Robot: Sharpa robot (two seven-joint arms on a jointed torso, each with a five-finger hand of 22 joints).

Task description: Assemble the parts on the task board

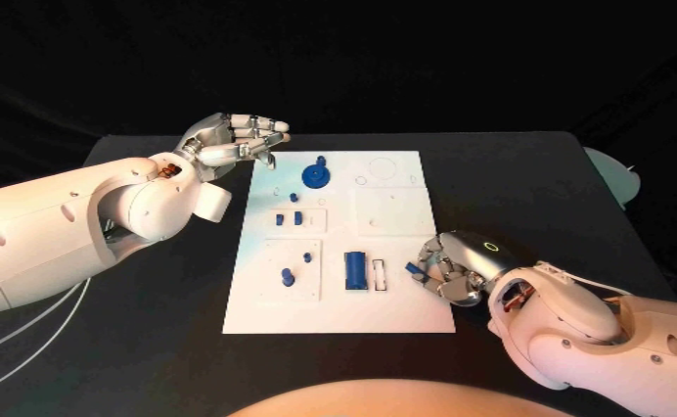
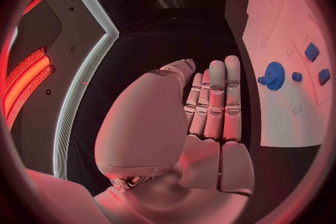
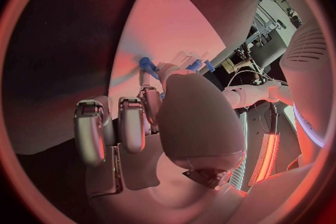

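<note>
The white task board (image 1: 402, 314) lies mid-table. On it are a blue gear (image 1: 316, 176), several small blue parts (image 1: 290, 215) and a blue block (image 1: 356, 270) beside a white slot. My left hand (image 1: 233, 140) hovers over the board's far left corner with its fingers straight and close together (image 2: 213, 103), holding nothing. The gear (image 2: 273, 75) lies a short way to the right of them on the board (image 2: 280, 117). My right hand (image 1: 452, 268) is at the board's near right edge and pinches a small blue part (image 1: 418, 269) (image 3: 147, 63) at its fingertips, just right of the block.
A pale round object (image 1: 616, 178) sits at the table's right edge. White cables (image 1: 28, 324) hang off the table's left side by my left arm. Bare black table surrounds the board.
</note>
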